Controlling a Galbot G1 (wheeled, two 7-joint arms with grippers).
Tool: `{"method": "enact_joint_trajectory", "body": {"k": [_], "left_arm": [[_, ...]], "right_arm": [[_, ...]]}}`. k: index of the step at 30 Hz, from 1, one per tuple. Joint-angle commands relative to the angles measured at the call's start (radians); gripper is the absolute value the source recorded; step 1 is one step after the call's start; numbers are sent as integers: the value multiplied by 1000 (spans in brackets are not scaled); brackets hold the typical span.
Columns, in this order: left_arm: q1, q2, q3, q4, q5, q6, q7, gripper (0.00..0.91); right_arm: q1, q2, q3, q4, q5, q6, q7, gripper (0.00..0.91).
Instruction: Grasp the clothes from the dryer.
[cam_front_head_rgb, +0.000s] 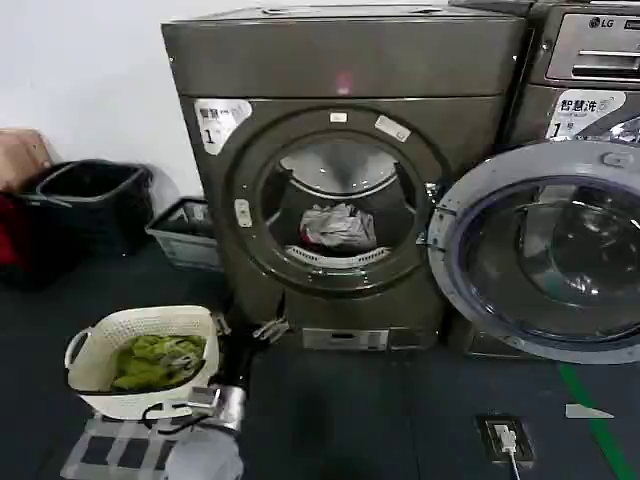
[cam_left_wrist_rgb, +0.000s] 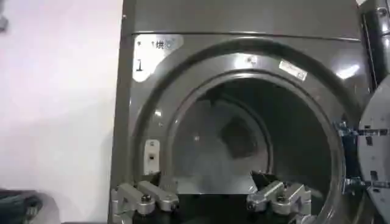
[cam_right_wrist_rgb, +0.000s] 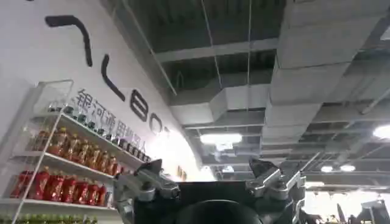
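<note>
Nearest, I keep the left gripper (cam_left_wrist_rgb: 210, 198) low before the dryer (cam_front_head_rgb: 345, 70), fingers spread and pointed into the round port for an unobstructed entry. Beyond, the clothes (cam_front_head_rgb: 340, 228) lie wadded on the drum floor. Right gripper (cam_right_wrist_rgb: 210, 185) points at the ceiling, parked, fingers spread.

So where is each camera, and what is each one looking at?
Head view: up on the robot's head, looking down at the dryer, the clothes and its left gripper.
Left wrist view: on the left arm, facing the dryer's port, open left gripper in front.
Right wrist view: on the right arm, pointing up at a ceiling, open right gripper in front.
Head and left wrist views share the dryer.
</note>
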Motion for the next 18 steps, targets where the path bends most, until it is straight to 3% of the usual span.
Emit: {"method": "enact_joint_trajectory", "body": {"k": [1,18], "left_arm": [[0,1,-11,-2,-3,8,0,907],[3,12,-29,-9,-6,14,3,907]], "right_arm": [[-1,1,-1,0,3,22,-9,907],[3,2,0,5,24,33,-12,907]]}}
